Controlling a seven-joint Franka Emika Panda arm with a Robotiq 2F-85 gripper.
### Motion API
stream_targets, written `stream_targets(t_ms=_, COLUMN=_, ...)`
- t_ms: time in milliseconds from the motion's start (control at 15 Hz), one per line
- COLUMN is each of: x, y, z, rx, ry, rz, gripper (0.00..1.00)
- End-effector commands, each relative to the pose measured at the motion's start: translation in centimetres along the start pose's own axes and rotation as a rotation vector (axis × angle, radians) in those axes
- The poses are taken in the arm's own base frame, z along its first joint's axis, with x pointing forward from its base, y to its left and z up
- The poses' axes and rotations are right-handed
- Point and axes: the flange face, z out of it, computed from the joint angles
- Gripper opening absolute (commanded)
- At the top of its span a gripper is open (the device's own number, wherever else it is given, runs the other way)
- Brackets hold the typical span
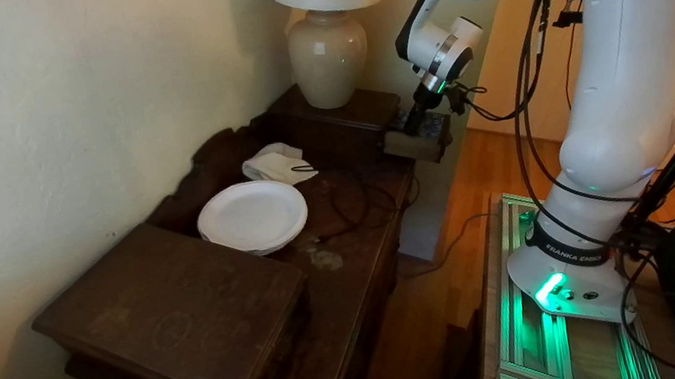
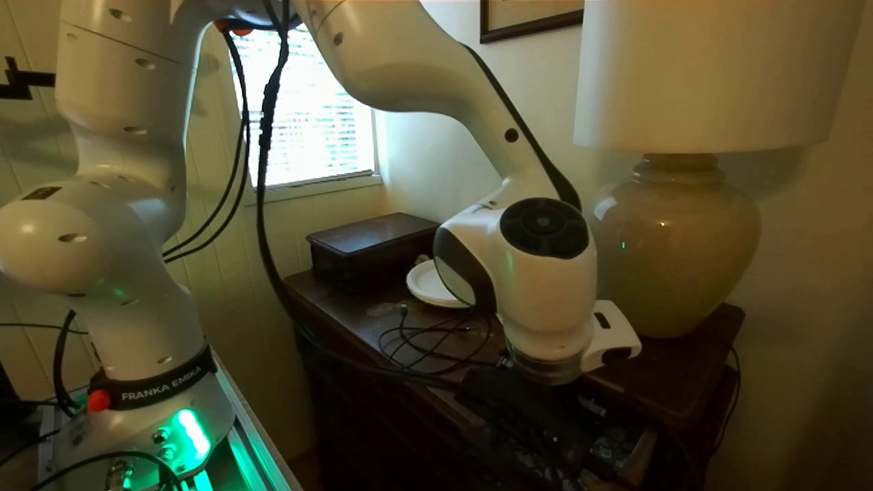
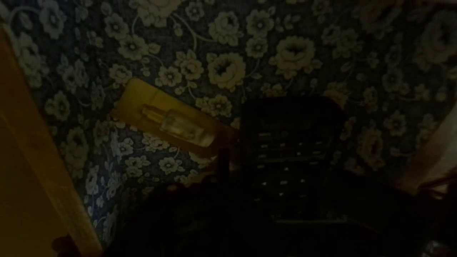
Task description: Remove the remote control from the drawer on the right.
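Note:
The small open drawer point(image 1: 409, 146) sticks out from the raised box under the lamp, and its lining is blue with pale flowers. Its wooden edge also shows in the wrist view point(image 3: 39, 142), and part of it in an exterior view point(image 2: 641, 451). The black remote control point(image 3: 285, 157) lies inside on the floral lining, with pale button marks. My gripper point(image 1: 414, 123) points down into the drawer. In the wrist view the dark fingers stand on either side of the remote, with a narrow gap at the left finger. The right finger's contact is too dark to tell.
A yellow card with a clear bulb-like item point(image 3: 171, 117) lies beside the remote. A large lamp point(image 1: 329, 57) stands on the box above the drawer. White plates point(image 1: 253, 217), a white cloth point(image 1: 277, 164), loose black cables point(image 2: 436, 348) and a brown wooden box point(image 1: 175, 314) are on the dresser.

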Motion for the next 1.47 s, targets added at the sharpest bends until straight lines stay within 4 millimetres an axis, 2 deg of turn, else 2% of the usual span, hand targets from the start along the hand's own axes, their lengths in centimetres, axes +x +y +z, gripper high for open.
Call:
stream_targets(t_ms=0, x=-1.5, y=0.0, z=0.4, rx=-0.013, ry=-0.038, rz=-0.031, gripper=0.66)
stream_targets(t_ms=133, x=-1.8, y=0.2, z=0.3, rx=-0.011, ry=-0.037, rz=-0.028, gripper=0.75)
stream_targets(t_ms=267, x=-2.2, y=0.7, z=-0.1, rx=-0.007, ry=-0.032, rz=-0.006, gripper=0.75)
stream_targets(t_ms=333, x=-2.4, y=1.0, z=-0.3, rx=-0.006, ry=-0.028, rz=0.011, gripper=0.78)
stream_targets(t_ms=600, x=-2.7, y=2.0, z=-2.9, rx=-0.013, ry=-0.003, rz=0.053, gripper=0.76)
stream_targets(t_ms=867, x=-2.5, y=3.0, z=-5.8, rx=-0.073, ry=0.017, rz=0.047, gripper=0.85)
stream_targets(t_ms=933, x=-2.5, y=3.1, z=-6.3, rx=-0.066, ry=0.023, rz=0.044, gripper=0.90)
stream_targets(t_ms=1000, x=-2.4, y=3.0, z=-6.5, rx=-0.051, ry=0.028, rz=0.039, gripper=0.89)
stream_targets(t_ms=1067, x=-2.3, y=2.8, z=-6.6, rx=-0.035, ry=0.032, rz=0.035, gripper=0.95)
stream_targets(t_ms=1200, x=-2.1, y=2.2, z=-6.4, rx=0.003, ry=0.040, rz=0.016, gripper=0.95)
stream_targets(t_ms=1333, x=-1.9, y=1.5, z=-6.1, rx=0.054, ry=0.044, rz=-0.006, gripper=0.93)
stream_targets(t_ms=1400, x=-1.8, y=1.2, z=-5.8, rx=0.078, ry=0.043, rz=-0.014, gripper=0.88)
